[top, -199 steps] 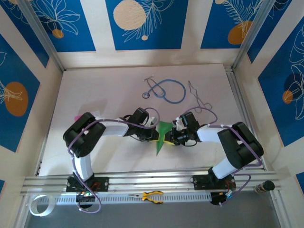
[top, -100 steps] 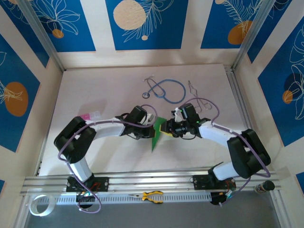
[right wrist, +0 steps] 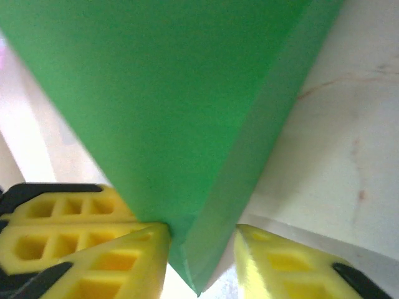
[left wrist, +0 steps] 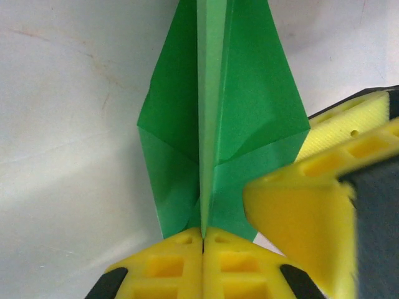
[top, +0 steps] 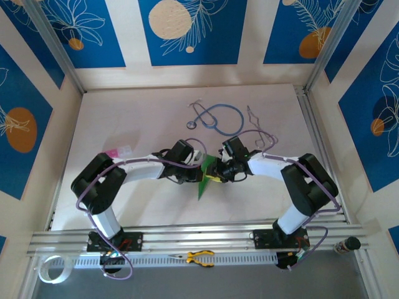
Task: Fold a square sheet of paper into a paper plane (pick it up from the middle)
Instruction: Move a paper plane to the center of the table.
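The left claw (left wrist: 202,237) is clenched on one end of the green paper plane (left wrist: 218,124), which sits over the middle of the white surface (top: 137,124), between the two claws. The right claw (right wrist: 202,235) straddles the plane's folded edge with its fingers partly apart. Whether it pinches the paper, I cannot tell.

overhead rear view, wrist close-ups sharing paper plane (left wrist: 218,124)

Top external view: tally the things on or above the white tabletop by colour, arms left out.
Green: 1, folded paper
Blue: 1, stethoscope
Pink and white: 1, small piece
Grey: 1, scissors-like metal tool
Total: 4
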